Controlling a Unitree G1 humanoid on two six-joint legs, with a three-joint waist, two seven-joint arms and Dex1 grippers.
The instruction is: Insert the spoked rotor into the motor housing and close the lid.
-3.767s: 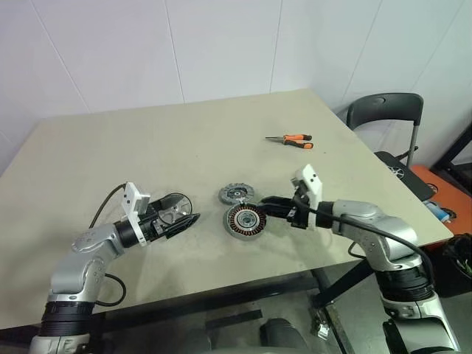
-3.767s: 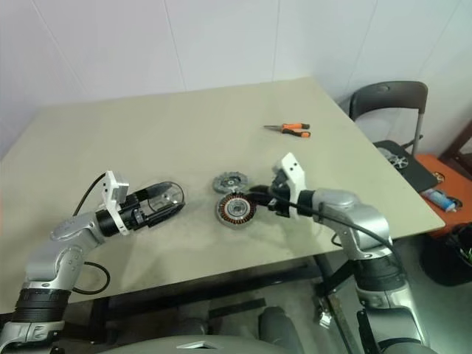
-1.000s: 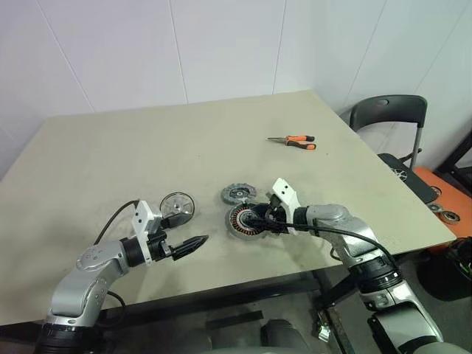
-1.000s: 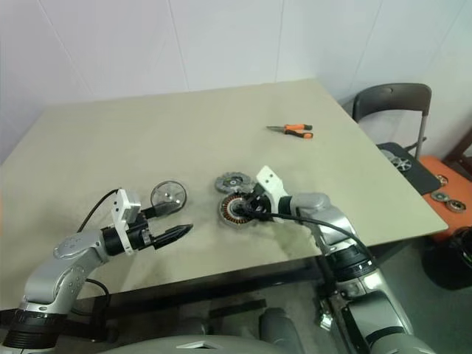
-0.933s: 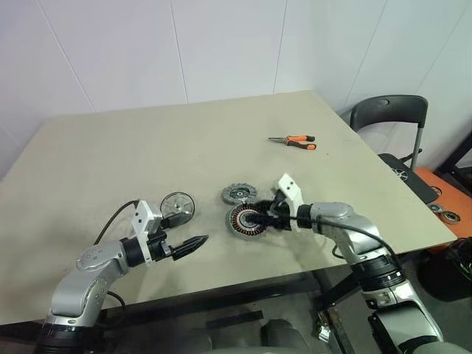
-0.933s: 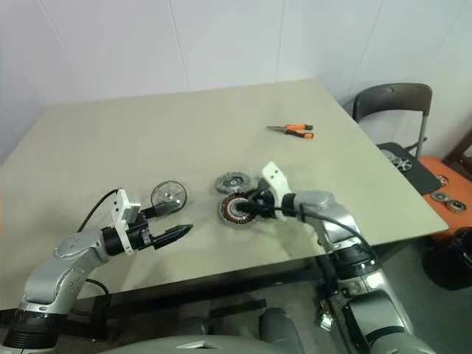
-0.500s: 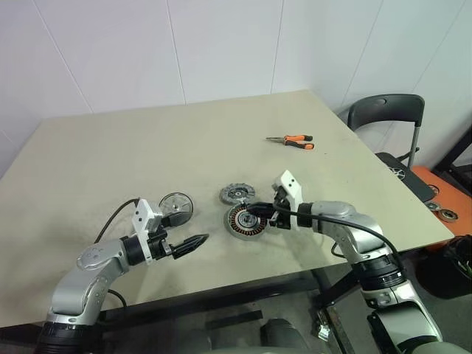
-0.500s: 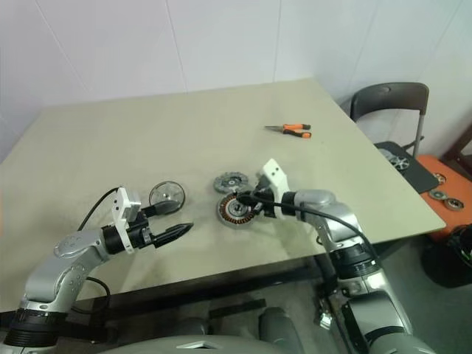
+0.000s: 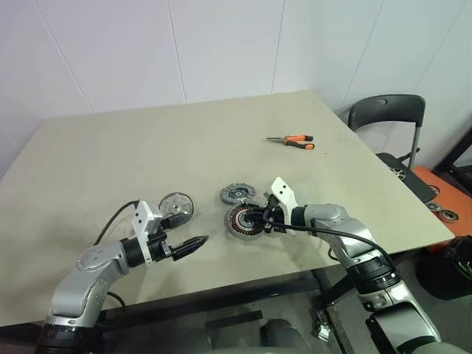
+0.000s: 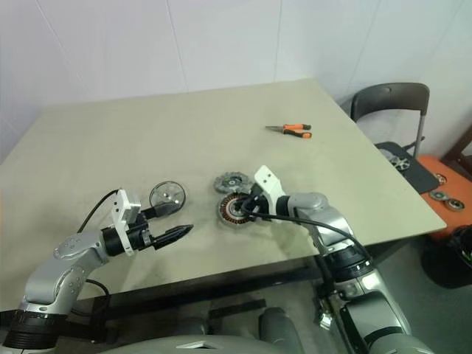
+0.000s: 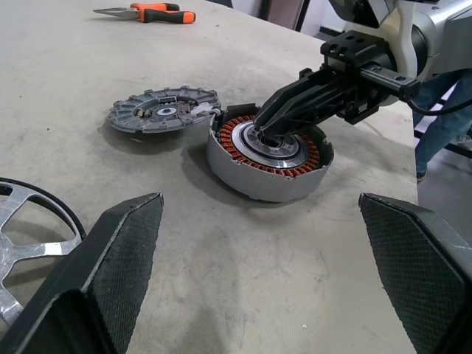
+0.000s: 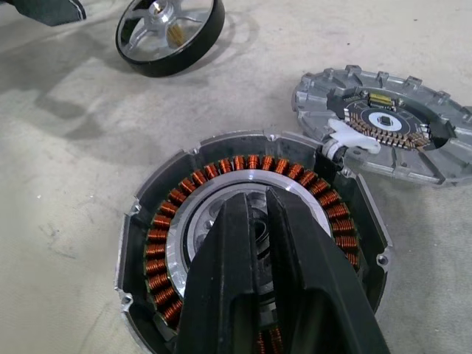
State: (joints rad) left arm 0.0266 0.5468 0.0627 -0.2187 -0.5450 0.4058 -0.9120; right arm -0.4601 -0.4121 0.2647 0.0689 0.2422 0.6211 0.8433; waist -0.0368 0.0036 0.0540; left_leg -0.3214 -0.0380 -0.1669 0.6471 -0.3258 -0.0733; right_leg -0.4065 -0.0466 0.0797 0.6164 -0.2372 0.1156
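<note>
The motor housing (image 9: 245,220), a dark ring with copper windings, lies flat on the table's near middle. My right gripper (image 9: 255,217) is shut, its two black fingers (image 12: 236,243) pressed together with their tips down in the housing's (image 12: 151,221) silvery centre. The toothed grey lid (image 9: 237,195) lies just behind the housing, touching its rim. The spoked rotor (image 9: 177,204) rests flat to the left. My left gripper (image 9: 184,230) hovers open just in front of the rotor, holding nothing, with its fingers (image 11: 125,243) spread wide.
Orange-handled pliers (image 9: 291,140) lie on the far right of the table. A black chair (image 9: 387,118) stands beyond the table's right edge. The table's front edge (image 9: 221,289) runs close below both arms.
The right gripper's fingers have closed together in the housing's centre. The left arm has moved slightly sideways and down; the rotor and lid have kept still.
</note>
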